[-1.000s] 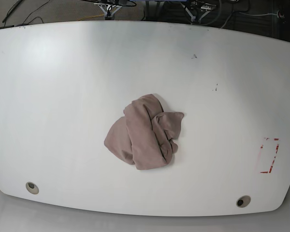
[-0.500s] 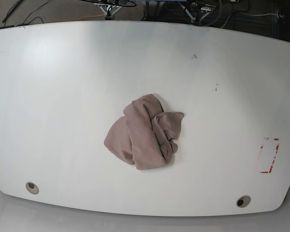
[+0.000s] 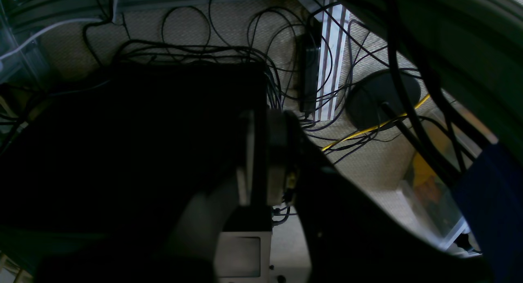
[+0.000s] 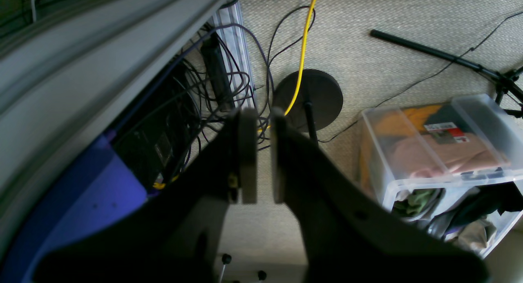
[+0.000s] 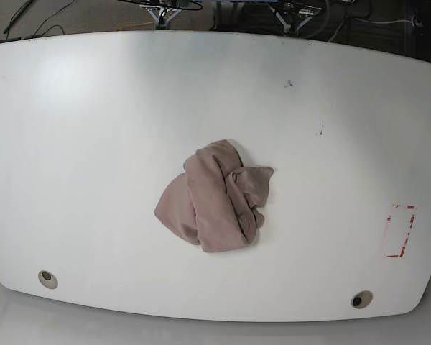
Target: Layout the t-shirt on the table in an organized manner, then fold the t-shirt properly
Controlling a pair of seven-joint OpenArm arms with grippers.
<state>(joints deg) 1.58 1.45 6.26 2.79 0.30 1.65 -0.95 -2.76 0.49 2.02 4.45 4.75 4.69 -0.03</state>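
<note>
T-shirt (image 5: 215,206) lies crumpled in a heap near the middle of the desk (image 5: 93,144), untouched. Grommet holes sit at 8 o'clock (image 5: 47,278) and 4 o'clock (image 5: 360,299) from it, red tape mark (image 5: 400,231) toward 3 o'clock. My right hand (image 4: 264,156) hangs off the desk over the carpet, clenched on nothing. My left hand (image 3: 259,158) likewise, clenched, empty, above floor cables (image 3: 229,54).
</note>
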